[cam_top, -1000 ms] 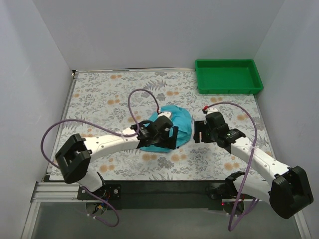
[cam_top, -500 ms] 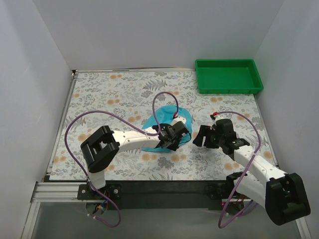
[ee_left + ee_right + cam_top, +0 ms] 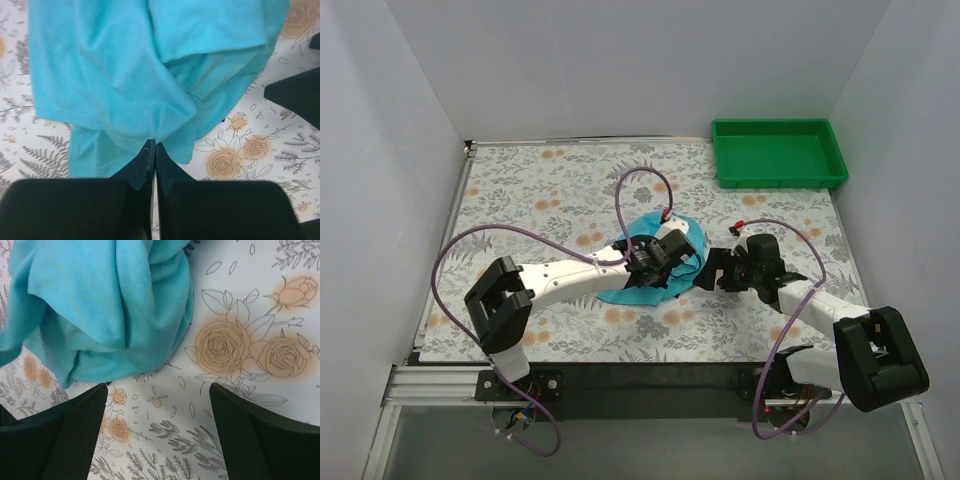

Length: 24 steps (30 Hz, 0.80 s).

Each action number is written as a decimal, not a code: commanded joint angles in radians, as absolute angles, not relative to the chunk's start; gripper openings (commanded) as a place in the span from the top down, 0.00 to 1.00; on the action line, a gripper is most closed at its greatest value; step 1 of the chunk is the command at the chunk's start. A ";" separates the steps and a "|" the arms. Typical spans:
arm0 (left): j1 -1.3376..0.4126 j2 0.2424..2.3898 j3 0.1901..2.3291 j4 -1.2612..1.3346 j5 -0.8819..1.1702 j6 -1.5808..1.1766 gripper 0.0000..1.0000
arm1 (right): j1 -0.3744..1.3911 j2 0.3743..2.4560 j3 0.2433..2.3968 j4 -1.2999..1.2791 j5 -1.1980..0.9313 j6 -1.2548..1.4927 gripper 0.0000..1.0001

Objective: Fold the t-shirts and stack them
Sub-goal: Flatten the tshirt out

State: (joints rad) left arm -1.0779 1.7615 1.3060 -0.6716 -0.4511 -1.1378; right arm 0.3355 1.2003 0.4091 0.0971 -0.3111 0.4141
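Note:
The turquoise t-shirt (image 3: 632,291) lies bunched in a heap on the flowered table (image 3: 540,190), a little right of its middle. My left gripper (image 3: 664,262) sits on top of the heap. In the left wrist view its jaws are shut (image 3: 152,145), pinching a gathered fold of the t-shirt (image 3: 125,75), with creases running out from the tips. My right gripper (image 3: 712,272) is at the heap's right edge, low over the table. In the right wrist view it stands open (image 3: 157,390) over bare table, the t-shirt (image 3: 100,305) just beyond its left finger (image 3: 75,430).
A green plastic tray (image 3: 720,156) stands at the back right corner of the table. White walls close in the table on the left, back and right. Purple cables loop above both arms.
My left gripper has shut on a fold of the t-shirt after shifting over the heap. My right gripper has slid left, up to the heap's edge, and its jaws stand wider.

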 commanded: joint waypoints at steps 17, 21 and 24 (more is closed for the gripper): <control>-0.680 1.321 1.312 -0.830 -0.526 -1.019 1.00 | 0.316 1.346 0.581 0.113 -0.326 0.290 0.99; -0.531 1.249 1.313 -0.819 -0.554 -0.944 1.00 | 0.270 1.260 0.741 -0.196 -0.099 0.207 0.99; -0.463 1.233 1.362 -0.792 -0.528 -0.902 1.00 | 0.255 1.210 0.889 -0.342 0.033 0.160 0.99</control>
